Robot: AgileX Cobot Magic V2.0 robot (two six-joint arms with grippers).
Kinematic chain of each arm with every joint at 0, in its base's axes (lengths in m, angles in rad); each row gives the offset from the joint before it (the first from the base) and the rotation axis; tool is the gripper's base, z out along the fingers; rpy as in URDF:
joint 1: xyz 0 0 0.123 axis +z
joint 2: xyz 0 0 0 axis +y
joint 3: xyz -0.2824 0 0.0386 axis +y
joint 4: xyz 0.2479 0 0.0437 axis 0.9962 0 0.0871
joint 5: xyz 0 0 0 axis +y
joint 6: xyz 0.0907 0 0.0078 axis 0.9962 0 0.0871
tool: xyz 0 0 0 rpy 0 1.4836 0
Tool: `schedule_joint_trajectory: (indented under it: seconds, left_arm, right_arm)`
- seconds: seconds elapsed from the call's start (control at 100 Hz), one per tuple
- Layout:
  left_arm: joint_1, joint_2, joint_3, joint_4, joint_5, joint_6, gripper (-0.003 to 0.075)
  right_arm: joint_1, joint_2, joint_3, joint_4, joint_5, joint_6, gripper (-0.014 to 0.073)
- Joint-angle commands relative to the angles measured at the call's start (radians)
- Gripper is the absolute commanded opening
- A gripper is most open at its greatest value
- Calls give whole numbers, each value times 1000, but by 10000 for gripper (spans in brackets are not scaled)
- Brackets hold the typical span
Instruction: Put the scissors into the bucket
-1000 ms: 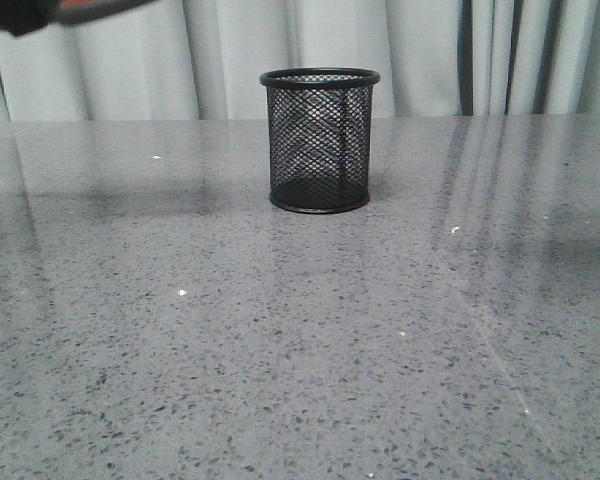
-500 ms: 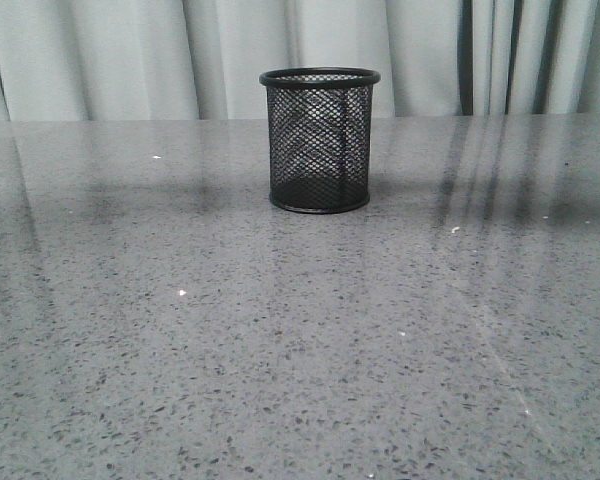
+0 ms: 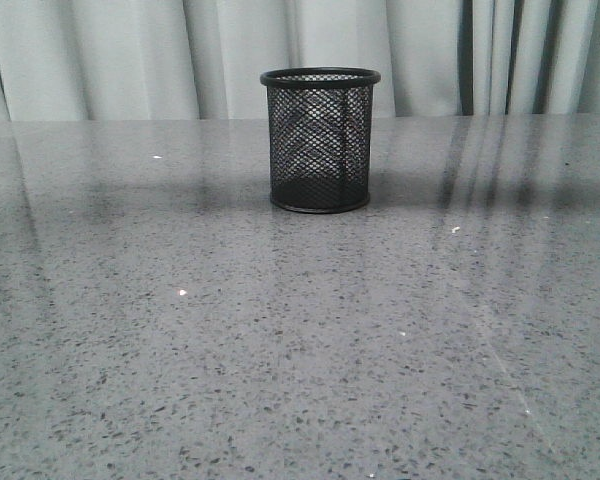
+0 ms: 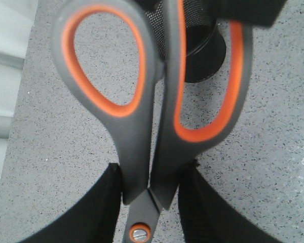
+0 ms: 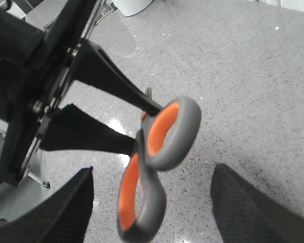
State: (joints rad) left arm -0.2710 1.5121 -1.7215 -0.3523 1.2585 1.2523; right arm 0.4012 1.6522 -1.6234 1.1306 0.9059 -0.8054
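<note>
I see the bucket (image 3: 320, 140), a black wire-mesh cup, upright and empty on the grey table (image 3: 280, 340). The scissors (image 4: 152, 116), grey handles with orange-lined loops, are off the table above the bucket, blades closed, handles lying close together.

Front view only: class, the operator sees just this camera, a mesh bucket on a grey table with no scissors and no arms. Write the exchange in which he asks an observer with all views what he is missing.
Operator: I see only the bucket. Where are the scissors?
Observer: The left gripper holds the scissors, clamped on the handles just beyond the pivot screw.
Operator: And the right arm?
Observer: The right gripper is open, and its camera shows the orange-lined loops sticking out towards it from the left gripper.
</note>
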Motion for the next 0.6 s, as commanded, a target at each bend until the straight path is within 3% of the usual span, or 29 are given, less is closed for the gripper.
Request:
schedule_joint_trajectory:
  seconds: [0.0,0.13,0.34,0.4,0.49,0.59]
  left_arm:
    - [-1,-42,-35,-44,14,-4,190]
    - [-1,-42,-35,-46,14,-4,190]
    - [-1,-42,-35,-62,14,-4,193]
    - [-1,-42,-35,-69,14,-4,202]
    - [-1,-42,-35,-71,14,-4,251]
    - [-1,-42,-35,-71,14,-4,361]
  right_arm:
    - [2,-19,-48,82,-26,-13,445]
    - [2,0,-48,106,-31,-13,407]
    - [2,3,-48,109,-31,-13,52]
    - [2,3,-48,109,-31,-13,-4]
    - [2,3,-48,109,-27,-13,-39]
    - [2,3,-48,109,-25,-13,-39]
